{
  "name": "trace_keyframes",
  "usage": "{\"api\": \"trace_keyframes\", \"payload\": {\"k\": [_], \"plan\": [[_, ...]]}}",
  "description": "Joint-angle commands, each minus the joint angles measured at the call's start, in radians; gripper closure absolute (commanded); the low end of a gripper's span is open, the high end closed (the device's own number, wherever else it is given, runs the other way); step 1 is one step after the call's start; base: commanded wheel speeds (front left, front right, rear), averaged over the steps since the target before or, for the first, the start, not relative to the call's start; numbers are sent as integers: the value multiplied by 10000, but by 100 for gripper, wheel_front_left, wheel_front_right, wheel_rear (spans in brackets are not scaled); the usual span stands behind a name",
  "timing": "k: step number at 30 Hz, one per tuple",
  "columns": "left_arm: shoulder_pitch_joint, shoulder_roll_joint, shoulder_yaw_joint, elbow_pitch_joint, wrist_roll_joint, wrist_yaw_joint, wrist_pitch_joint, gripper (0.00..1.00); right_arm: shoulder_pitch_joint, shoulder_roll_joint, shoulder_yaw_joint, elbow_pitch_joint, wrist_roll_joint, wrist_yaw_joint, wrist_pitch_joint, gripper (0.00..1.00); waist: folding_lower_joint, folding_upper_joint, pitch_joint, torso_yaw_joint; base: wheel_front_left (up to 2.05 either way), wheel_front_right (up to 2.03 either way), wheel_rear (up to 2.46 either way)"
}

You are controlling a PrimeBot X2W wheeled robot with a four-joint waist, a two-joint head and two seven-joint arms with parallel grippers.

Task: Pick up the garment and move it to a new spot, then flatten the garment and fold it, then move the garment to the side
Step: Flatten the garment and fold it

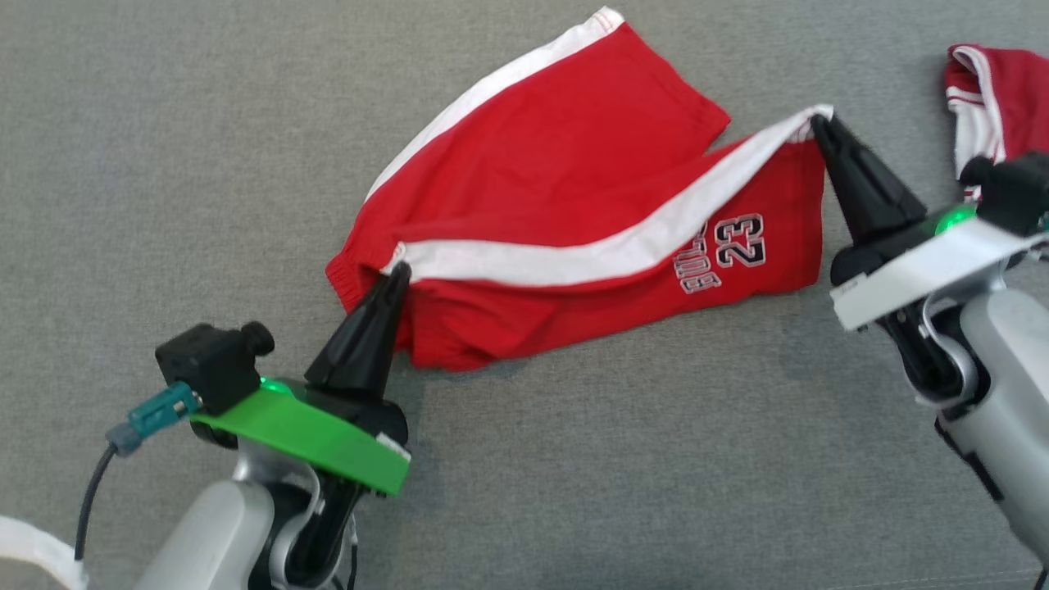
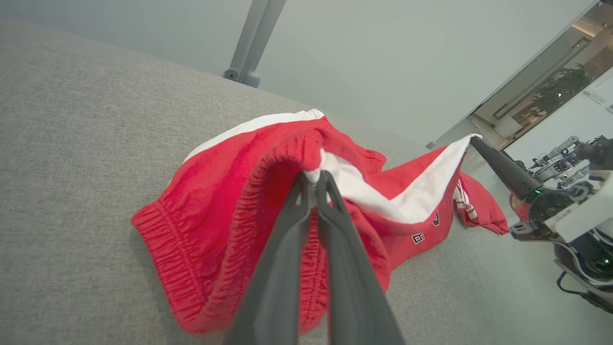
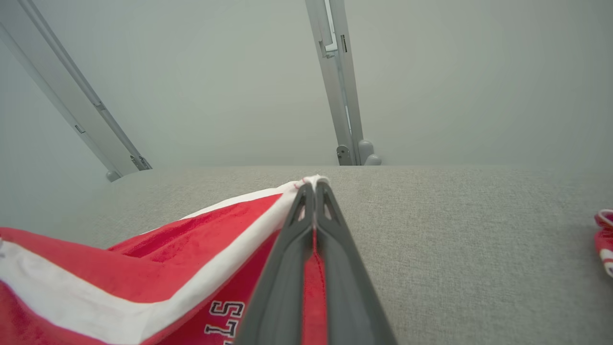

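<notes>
The red shorts [image 1: 574, 172] lie spread across the middle of the grey surface [image 1: 164, 164], held between the two claws. The left claw [image 1: 399, 274] is closed on the elastic waistband [image 2: 230, 230], its tips pinching the cloth just where the white side stripe [image 1: 574, 258] meets the gathered edge; the waistband end sits at the lower left of the shorts in the head view. The right claw [image 1: 819, 123] is closed on the far corner of the leg hem, gripping the other end of that same stripe, so the stripe hangs slack from one claw to the other. In the left wrist view the pinched waistband is lifted a little and the cloth below it sags onto the surface. The number 23 [image 1: 740, 240] and some lettering show on the leg near the right claw. A second red garment [image 1: 996, 98] with white trim lies apart at the far right edge.
</notes>
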Motion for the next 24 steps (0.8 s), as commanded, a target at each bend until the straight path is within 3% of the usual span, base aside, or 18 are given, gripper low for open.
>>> {"api": "trace_keyframes", "payload": {"k": [1,7,10,18,24], "plan": [[-315,-62,95,39,-109,62,64,100,-374,-23,55,220,72,-8,37,100,1,47,862,839,0,0,0],[-1720,-517,246,955,-111,404,404,100,-2489,-42,472,2027,0,-8,115,100,1,47,1286,1526,0,0,0],[-2615,-1046,66,1973,114,434,303,100,-3483,-65,837,3031,-47,-7,193,100,1,47,1446,1903,0,0,0],[-3546,-1675,-37,3469,437,701,-115,100,-4934,-147,1247,4708,-142,-8,197,100,1,47,1551,2145,0,0,0],[-3904,-1986,-196,4354,227,525,-53,100,-5458,0,1812,5487,-96,-8,387,100,1,47,1583,2174,0,0,0]]}}
